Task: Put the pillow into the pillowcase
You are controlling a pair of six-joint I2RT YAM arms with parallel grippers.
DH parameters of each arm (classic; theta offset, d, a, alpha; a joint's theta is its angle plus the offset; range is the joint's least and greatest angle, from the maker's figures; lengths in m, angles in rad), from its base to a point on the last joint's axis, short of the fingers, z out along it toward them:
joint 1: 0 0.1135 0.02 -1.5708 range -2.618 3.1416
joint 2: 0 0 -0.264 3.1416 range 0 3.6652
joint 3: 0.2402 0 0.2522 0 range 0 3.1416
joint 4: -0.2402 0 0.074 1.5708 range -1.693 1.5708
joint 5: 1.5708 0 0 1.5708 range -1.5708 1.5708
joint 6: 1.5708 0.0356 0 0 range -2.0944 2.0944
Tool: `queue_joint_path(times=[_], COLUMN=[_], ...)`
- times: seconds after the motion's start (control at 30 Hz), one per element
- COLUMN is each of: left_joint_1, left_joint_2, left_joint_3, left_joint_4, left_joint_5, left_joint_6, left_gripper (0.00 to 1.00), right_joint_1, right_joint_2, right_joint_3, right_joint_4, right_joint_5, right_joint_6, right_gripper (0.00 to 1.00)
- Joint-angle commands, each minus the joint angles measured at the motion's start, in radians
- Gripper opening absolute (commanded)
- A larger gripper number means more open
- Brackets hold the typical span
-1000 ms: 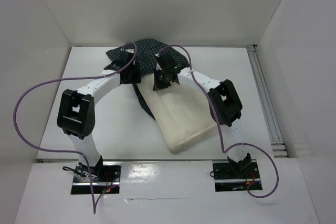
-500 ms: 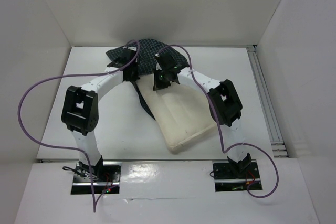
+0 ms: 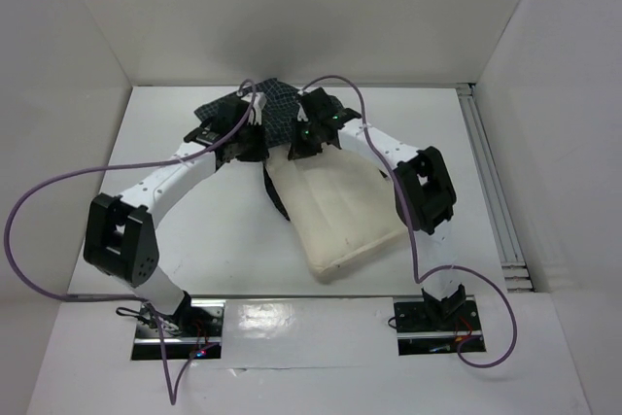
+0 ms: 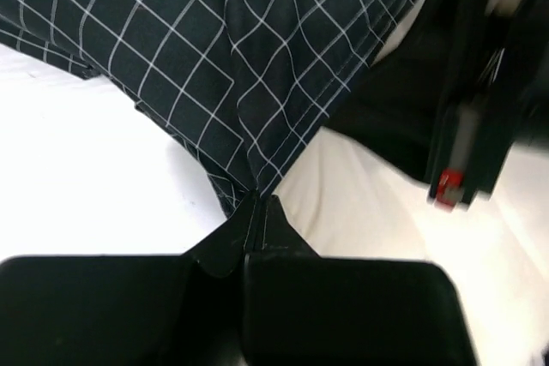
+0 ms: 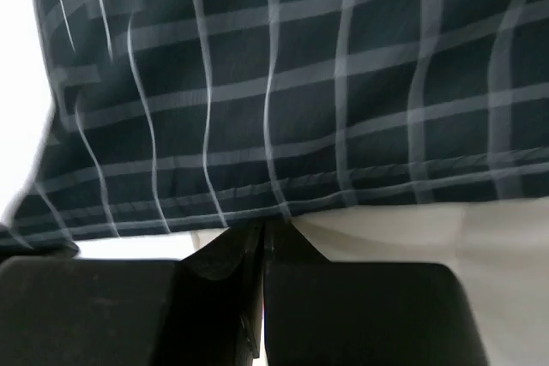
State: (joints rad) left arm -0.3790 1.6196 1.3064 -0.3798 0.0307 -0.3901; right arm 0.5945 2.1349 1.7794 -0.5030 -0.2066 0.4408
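Pillowcase (image 3: 279, 109) mouth sits at pillow (image 3: 335, 216) far end; left hand (image 4: 257, 212) and right hand (image 5: 262, 233) each clamped on hem. Pillow's long axis runs toward bases, so pull likely nearward.

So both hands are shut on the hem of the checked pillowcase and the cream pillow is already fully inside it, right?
No. The left hand and right hand are shut on the hem of the checked pillowcase, but the cream pillow is not fully inside: the top external view shows most of it lying bare outside the case.
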Motion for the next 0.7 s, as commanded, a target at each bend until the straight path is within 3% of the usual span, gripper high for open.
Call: queue_joint_path(times=[0.0,0.3,0.57,0.6,0.67], left_joint_1=[-0.017,-0.017,-0.017,-0.017,0.018], left_joint_2=[-0.099,-0.129,-0.153,-0.153,-0.165], left_joint_3=[-0.033,-0.091,-0.013,-0.013,-0.036], left_joint_4=[-0.008,-0.085,-0.137,-0.154,-0.209], left_joint_5=[0.162,0.095,0.134,0.097,-0.006], left_joint_6=[-0.032,-0.043,-0.064,-0.078,-0.127], left_gripper=[0.00,0.00,0.00,0.11,0.44], right_joint_1=[-0.038,-0.048,-0.048,-0.048,-0.048], right_joint_2=[-0.114,-0.217,-0.118,-0.118,-0.148], right_joint_3=[0.003,-0.077,-0.072,-0.072,-0.098], right_joint_4=[0.066,0.162,0.254,0.254,0.288], right_joint_5=[0.032,-0.022,-0.057,-0.072,-0.085], right_joint_6=[0.028,0.087,0.119,0.119,0.119], right_gripper=[0.00,0.00,0.00,0.00,0.00])
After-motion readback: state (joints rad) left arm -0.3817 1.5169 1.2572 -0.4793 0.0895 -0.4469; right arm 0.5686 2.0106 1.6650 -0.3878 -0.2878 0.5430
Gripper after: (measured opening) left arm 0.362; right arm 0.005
